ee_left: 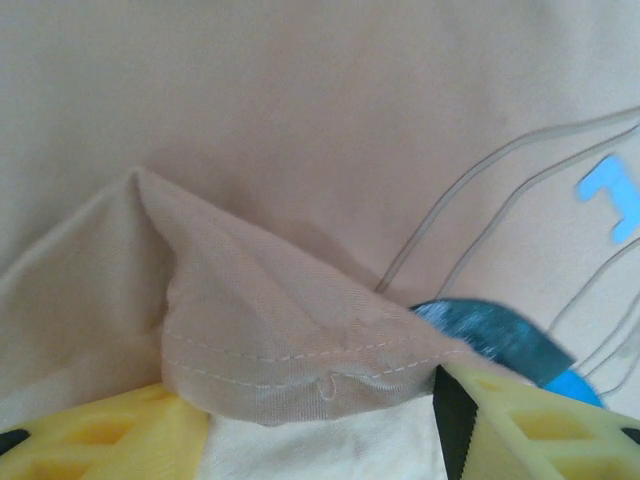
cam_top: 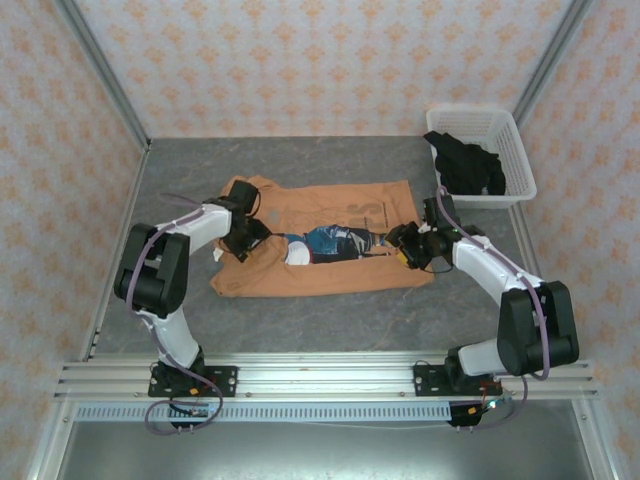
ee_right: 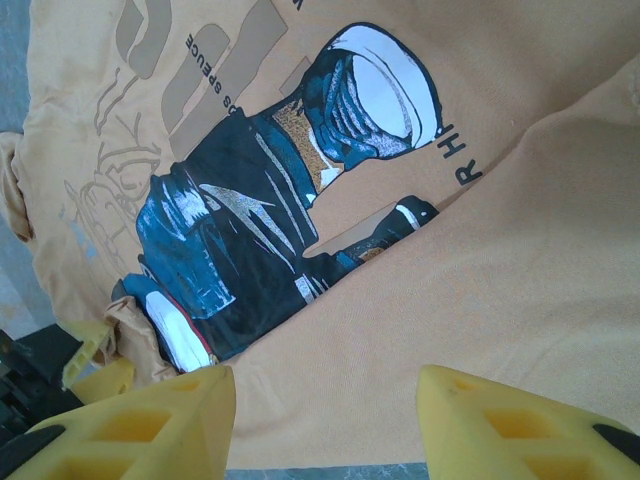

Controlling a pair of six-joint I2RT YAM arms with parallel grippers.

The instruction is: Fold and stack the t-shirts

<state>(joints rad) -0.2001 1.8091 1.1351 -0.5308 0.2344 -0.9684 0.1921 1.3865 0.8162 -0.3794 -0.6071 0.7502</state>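
Left gripper (ee_left: 320,405): yellow jaws stand apart with a hemmed fold of the orange t-shirt (ee_left: 300,120) bunched and tented between them; I cannot tell whether they pinch it.
Right gripper (ee_right: 325,400): jaws parted with nothing between them, poised at the shirt's edge.
Orange t-shirt: spread lengthwise across the middle of the grey worktop (cam_top: 300,315), far portion flat, near portion rumpled; the left gripper sits at its left end, the right gripper at its right end.
Print (ee_right: 260,200): blue, white and dark figure facing up, partly covered by a fold of cloth.
Black t-shirt (cam_top: 465,165): heaped in the white basket (cam_top: 512,140) at the far right corner, draped over its left rim.
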